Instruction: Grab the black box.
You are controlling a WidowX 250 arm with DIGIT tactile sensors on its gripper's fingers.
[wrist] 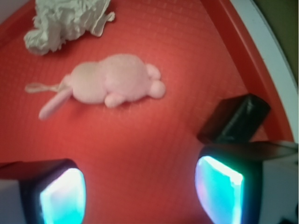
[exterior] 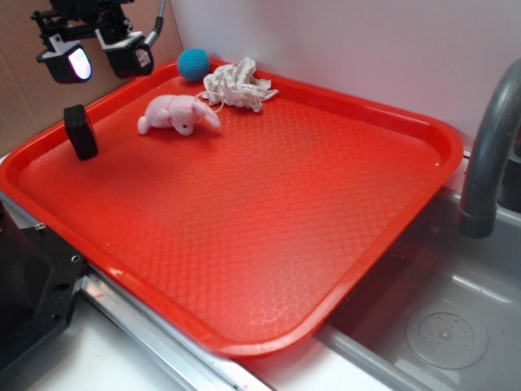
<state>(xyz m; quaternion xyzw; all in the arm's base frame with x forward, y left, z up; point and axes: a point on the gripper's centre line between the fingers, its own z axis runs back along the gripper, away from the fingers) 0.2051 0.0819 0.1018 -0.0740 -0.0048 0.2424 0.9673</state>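
1. In the exterior view we see the gripper (exterior: 102, 57) at the upper left of the frame, held above the red tray (exterior: 391, 220); its two glowing pads (exterior: 80, 63) stand apart, released, with nothing between them.
2. The black box (exterior: 80, 131) stands upright at the left edge of the tray, below the gripper and apart from it.
3. In the wrist view we find the black box (wrist: 236, 119) at the right of the frame, just above the right-hand pad (wrist: 217, 189) and beside the tray rim (wrist: 233, 37); whether pad and box touch, we cannot tell.
4. The pink plush toy (exterior: 175, 114) lies on its side to the right of the box, well apart from it; in the wrist view it (wrist: 112, 84) sits in the upper middle.
5. A crumpled white cloth (exterior: 236, 84) lies near the tray's far edge, just beside the toy.
6. A blue ball (exterior: 193, 63) sits left of the cloth at the far rim.
7. A grey faucet (exterior: 488, 155) curves at the right edge of the frame, over a sink (exterior: 448, 326).
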